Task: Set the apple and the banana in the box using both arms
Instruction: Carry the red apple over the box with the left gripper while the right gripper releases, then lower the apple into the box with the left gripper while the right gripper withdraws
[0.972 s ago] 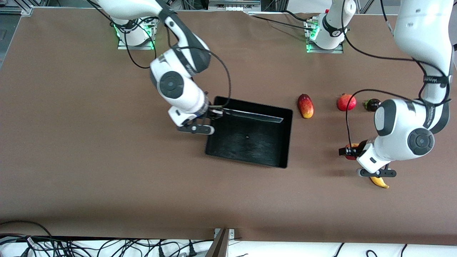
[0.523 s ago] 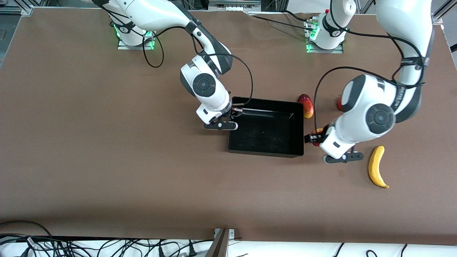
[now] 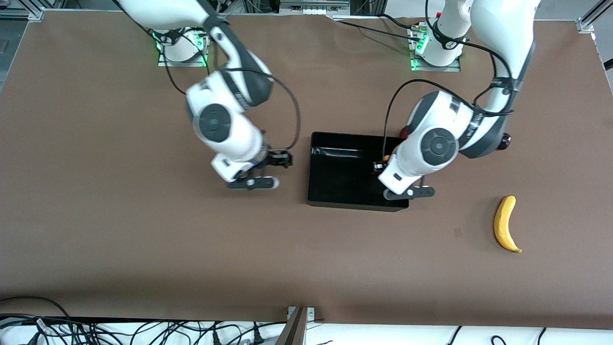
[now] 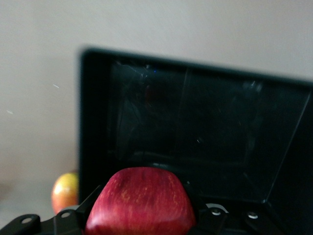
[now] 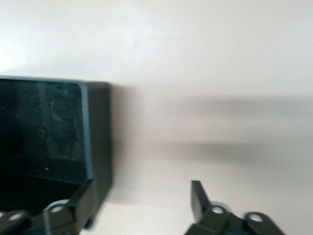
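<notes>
Left gripper (image 3: 379, 166) hangs over the box (image 3: 335, 191) at its left-arm end, pinching the apple (image 4: 141, 200). Front view hides the fruit under the wrist; left wrist view shows it red w/ yellow flecks btw the fingers, box interior below. Right gripper (image 5: 142, 200) is spread, holding nothing, over bare table just beside the box's right-arm end. Banana (image 3: 506, 223) lies on the table toward the left arm's end, nearer the front camera than the box.
</notes>
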`<state>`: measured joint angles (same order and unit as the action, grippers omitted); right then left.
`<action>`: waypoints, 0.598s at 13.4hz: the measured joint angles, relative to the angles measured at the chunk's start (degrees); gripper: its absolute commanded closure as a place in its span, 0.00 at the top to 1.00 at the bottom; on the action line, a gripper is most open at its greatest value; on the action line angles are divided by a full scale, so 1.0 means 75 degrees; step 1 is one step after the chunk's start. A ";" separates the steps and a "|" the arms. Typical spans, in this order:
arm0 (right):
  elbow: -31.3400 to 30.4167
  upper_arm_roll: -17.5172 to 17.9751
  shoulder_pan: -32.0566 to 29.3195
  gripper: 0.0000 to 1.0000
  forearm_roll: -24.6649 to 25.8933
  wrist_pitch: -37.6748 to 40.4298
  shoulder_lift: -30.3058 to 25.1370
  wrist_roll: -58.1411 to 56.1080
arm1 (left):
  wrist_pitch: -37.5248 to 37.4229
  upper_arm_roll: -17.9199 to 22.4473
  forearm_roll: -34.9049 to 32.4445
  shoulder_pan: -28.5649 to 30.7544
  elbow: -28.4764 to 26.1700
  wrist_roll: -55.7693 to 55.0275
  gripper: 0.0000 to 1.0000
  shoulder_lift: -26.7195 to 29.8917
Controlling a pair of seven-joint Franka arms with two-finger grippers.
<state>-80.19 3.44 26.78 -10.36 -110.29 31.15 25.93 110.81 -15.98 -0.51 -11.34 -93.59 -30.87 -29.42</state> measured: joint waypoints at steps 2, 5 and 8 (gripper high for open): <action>0.0003 -0.0154 -0.0663 1.00 0.0012 0.0700 -0.0493 -0.0894 | 0.0395 -0.0278 0.0000 -0.0121 -0.0121 -0.0112 0.00 -0.0246; -0.0004 -0.1295 -0.0917 1.00 0.0005 0.1254 -0.0905 -0.2618 | 0.1240 -0.0528 0.0000 -0.0265 -0.0418 -0.0489 0.00 -0.0507; -0.0004 -0.1951 -0.0999 1.00 -0.0006 0.1788 -0.1076 -0.3572 | 0.2192 -0.0551 0.0000 -0.0531 -0.0826 -0.0971 0.00 -0.0753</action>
<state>-80.22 -11.19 19.28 -10.41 -96.88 23.08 -0.86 127.24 -20.11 -0.51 -15.32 -99.79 -38.15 -35.07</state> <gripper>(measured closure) 0.000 0.317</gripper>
